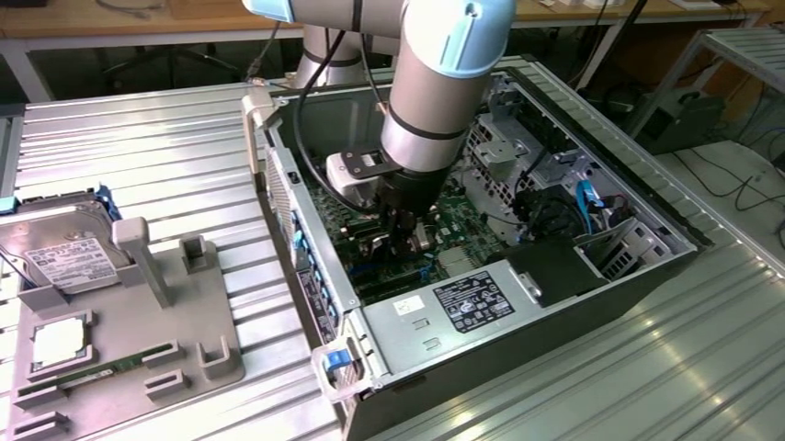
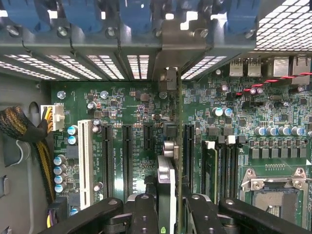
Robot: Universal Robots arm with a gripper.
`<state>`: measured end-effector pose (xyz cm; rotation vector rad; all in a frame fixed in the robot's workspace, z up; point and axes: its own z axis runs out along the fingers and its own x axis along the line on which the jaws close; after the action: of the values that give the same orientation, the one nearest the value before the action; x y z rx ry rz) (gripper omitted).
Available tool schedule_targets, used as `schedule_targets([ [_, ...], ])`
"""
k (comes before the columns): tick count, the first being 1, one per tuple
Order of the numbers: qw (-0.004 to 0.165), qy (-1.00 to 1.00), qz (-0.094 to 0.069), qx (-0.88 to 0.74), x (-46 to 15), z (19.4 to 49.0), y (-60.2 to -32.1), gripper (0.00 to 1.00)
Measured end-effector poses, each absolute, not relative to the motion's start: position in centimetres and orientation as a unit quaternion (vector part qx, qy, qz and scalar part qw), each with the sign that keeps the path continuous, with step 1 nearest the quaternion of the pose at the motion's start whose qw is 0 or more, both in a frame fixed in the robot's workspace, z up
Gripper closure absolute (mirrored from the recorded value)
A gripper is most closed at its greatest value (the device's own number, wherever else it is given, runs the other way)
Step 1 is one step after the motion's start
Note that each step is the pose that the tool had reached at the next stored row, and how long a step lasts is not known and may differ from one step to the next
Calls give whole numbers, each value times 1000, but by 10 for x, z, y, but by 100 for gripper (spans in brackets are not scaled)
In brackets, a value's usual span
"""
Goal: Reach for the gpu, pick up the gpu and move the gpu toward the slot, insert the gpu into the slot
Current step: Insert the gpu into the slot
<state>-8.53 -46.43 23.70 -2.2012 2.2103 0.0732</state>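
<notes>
My gripper is deep inside the open computer case, low over the green motherboard. In the wrist view the gripper is shut on the gpu. The card appears edge-on as a thin dark strip running from between the black fingers toward the case's rear wall. Its silver end bracket stands against the vented rear panel. The card stands upright on the motherboard, between black expansion slots on either side. The slot lies hidden under the card's edge, and I cannot tell whether the card is seated in it.
Close beside the card are black expansion slots, a white slot, memory slots and the processor socket. A cable bundle hangs by the case wall. The power supply fills the case's near end. Outside, a grey fixture holds a hard drive and a memory stick.
</notes>
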Motion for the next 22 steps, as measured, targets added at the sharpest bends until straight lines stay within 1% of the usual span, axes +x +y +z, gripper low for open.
schedule_targets([
  [7, 12, 709, 24, -705, -86, 236, -464, 72],
  [8, 12, 708, 23, -705, -86, 237, -464, 71],
  [9, 11, 708, 23, -705, -85, 239, -464, 65],
  [10, 12, 708, 22, -705, -85, 241, -464, 65],
  [15, 14, 708, 20, -706, -85, 263, -464, 65],
  [18, 16, 708, 18, -706, -85, 282, -464, 65],
  [22, 18, 708, 17, -706, -85, 287, -464, 65],
])
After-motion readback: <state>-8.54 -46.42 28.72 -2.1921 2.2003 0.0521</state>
